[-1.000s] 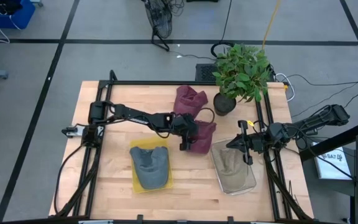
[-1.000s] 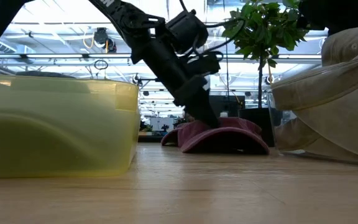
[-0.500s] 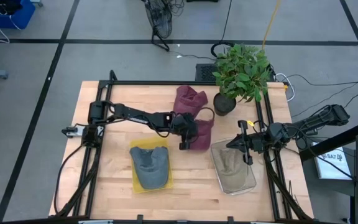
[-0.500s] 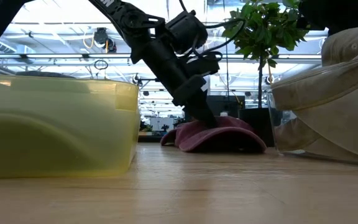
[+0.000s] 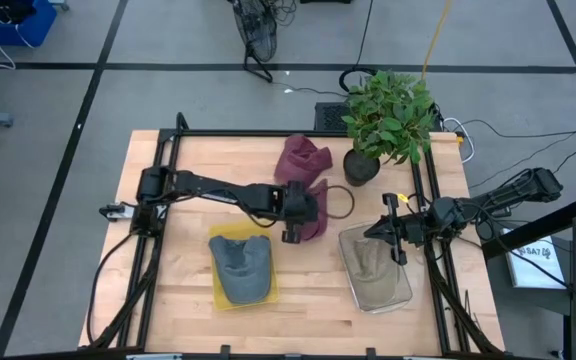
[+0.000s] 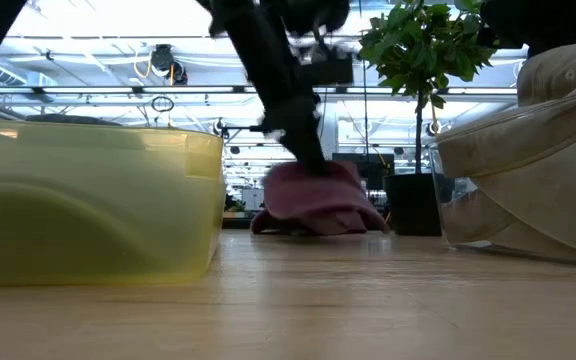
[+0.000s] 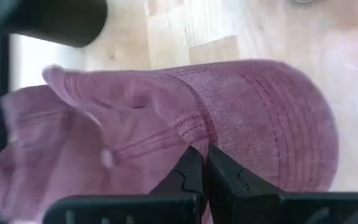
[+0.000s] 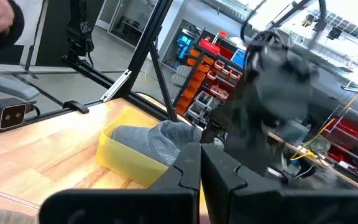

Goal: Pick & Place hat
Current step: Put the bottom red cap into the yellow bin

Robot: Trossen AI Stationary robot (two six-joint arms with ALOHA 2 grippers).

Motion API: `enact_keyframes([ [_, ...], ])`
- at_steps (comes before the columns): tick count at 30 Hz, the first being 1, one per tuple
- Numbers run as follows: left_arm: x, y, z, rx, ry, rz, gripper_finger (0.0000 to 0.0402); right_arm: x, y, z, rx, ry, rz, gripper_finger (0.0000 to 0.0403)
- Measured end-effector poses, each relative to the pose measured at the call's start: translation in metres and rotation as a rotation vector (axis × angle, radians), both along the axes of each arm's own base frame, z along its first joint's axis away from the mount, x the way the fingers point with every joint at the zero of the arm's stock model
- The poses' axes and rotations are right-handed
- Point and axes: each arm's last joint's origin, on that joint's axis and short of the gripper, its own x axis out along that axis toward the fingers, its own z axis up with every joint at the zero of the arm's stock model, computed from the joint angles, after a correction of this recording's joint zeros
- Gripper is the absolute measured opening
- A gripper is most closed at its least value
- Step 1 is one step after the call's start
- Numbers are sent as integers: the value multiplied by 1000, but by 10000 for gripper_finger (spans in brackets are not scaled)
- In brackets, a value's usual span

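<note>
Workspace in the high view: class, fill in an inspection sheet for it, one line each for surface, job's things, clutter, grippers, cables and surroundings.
Surface: wooden table inside a black frame.
Job's things: maroon hat pinched at mid-table, partly raised; second maroon hat lying behind it; grey hat in the yellow bin; tan hat in the clear bin.
Clutter: potted plant at the back right corner.
Grippers: left gripper shut on the maroon hat; right gripper shut, empty, waiting at the clear bin's back edge.
Cables: black loop beside the held hat; more on the floor at right.
Surroundings: grey floor with dark lines; shelving in the right wrist view.
</note>
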Motion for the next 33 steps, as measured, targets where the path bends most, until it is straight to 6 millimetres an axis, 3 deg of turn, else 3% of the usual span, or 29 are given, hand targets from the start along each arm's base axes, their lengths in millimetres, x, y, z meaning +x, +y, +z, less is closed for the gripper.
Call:
enact_keyframes([
  [6, -27, -17, 58, 6, -75, -29, 5, 0, 0, 1, 2, -6, 0, 0],
  [11, -74, -24, 111, -12, -182, -40, 5, 0, 0, 1, 11, -3, 2, 0],
  [14, -105, -24, 125, -38, -243, -31, 5, 0, 0, 1, 33, 2, 3, 0],
  [19, -160, -18, 120, -92, -334, 25, 4, 0, 0, 1, 35, 2, 4, 0],
  [24, -207, -18, 93, -156, -463, 45, 4, 0, 0, 1, 46, 4, 4, 0],
  [29, -240, -17, 64, -197, -512, 122, 5, 0, 0, 1, 40, -5, 3, 0],
  [33, -254, -18, 46, -260, -506, 170, 5, 0, 0, 1, 28, -8, 2, 0],
])
